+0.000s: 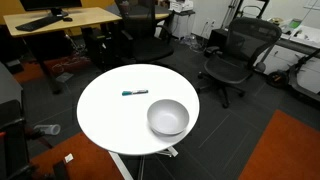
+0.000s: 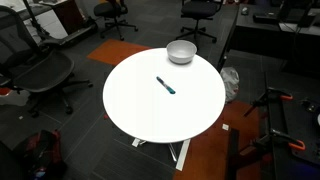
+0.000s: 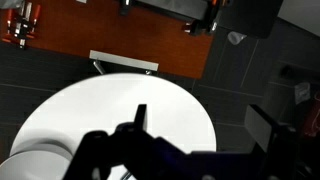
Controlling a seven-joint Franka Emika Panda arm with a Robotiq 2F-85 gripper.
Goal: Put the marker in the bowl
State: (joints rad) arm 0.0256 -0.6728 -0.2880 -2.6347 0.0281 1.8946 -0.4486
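Observation:
A small teal-green marker (image 1: 134, 93) lies flat on the round white table (image 1: 108, 115), near its middle; it also shows in an exterior view (image 2: 165, 86). The plain light grey-white bowl (image 1: 167, 117) stands upright and empty near the table's edge, apart from the marker, and shows in both exterior views (image 2: 181, 51). My gripper (image 3: 203, 125) shows only in the wrist view, as two dark fingers spread wide with nothing between them, high above the table (image 3: 100, 110). The marker is hidden in the wrist view. A pale rim at the lower left there may be the bowl (image 3: 30, 163).
Black office chairs (image 1: 232, 55) (image 2: 40, 72) stand around the table. A wooden desk (image 1: 60, 18) is at the back. Orange carpet patches (image 1: 285, 150) lie on the dark floor. A bottle (image 1: 46, 129) lies on the floor.

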